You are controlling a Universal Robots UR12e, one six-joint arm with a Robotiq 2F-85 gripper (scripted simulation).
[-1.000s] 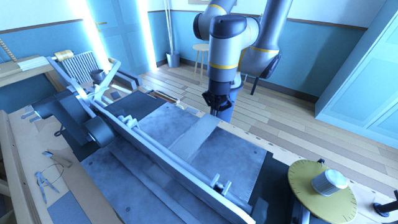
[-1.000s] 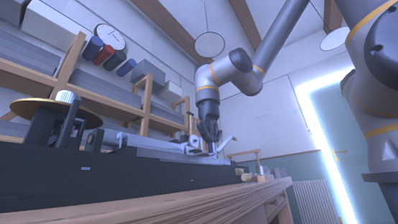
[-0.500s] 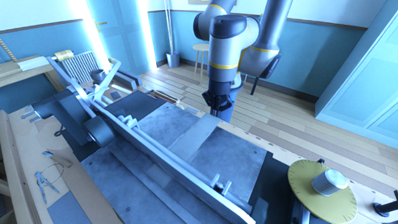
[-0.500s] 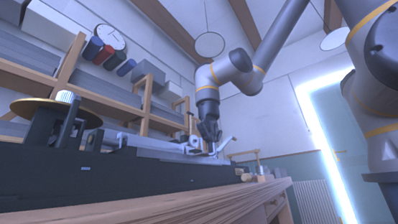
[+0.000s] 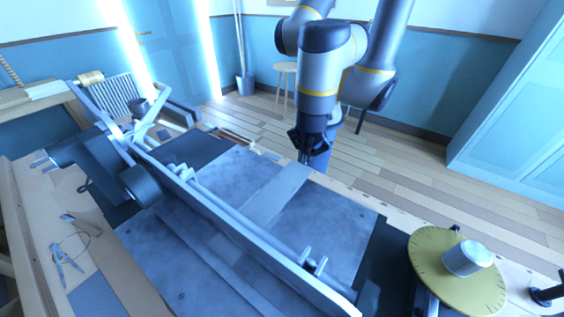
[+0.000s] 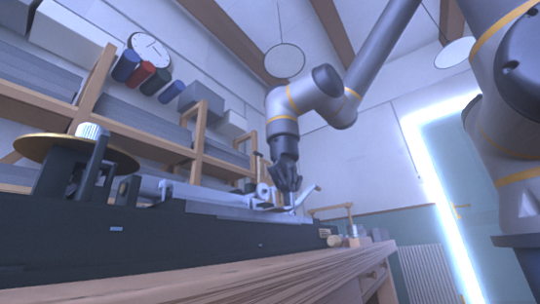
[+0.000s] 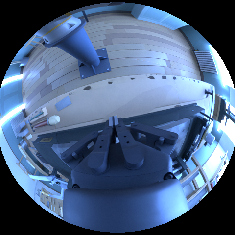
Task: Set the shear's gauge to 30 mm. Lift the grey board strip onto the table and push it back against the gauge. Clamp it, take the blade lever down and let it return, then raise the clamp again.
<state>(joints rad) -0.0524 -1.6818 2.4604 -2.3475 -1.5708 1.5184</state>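
My gripper [image 5: 304, 159] is closed and holds nothing. It points straight down at the near end of the grey board strip [image 5: 276, 191], at the front edge of the shear's table [image 5: 282, 207]. The strip lies flat on the table and runs back toward the clamp bar [image 5: 229, 215]. The blade lever [image 5: 94, 105] stands raised at the left end, with a brass handle [image 5: 90, 78]. The yellow gauge dial [image 5: 458, 268] with its silver knob [image 5: 466, 257] sits at the right end. The wrist camera shows my fingertips [image 7: 114, 121] together over the table's edge.
The bench's front edge [image 7: 137, 85] runs just beyond my fingers, with the floor below. The robot's base [image 7: 94, 66] stands on the floor close by. Pencils and a small bottle [image 7: 52, 120] lie on the bench to one side. Hand tools [image 5: 66, 255] lie behind the shear.
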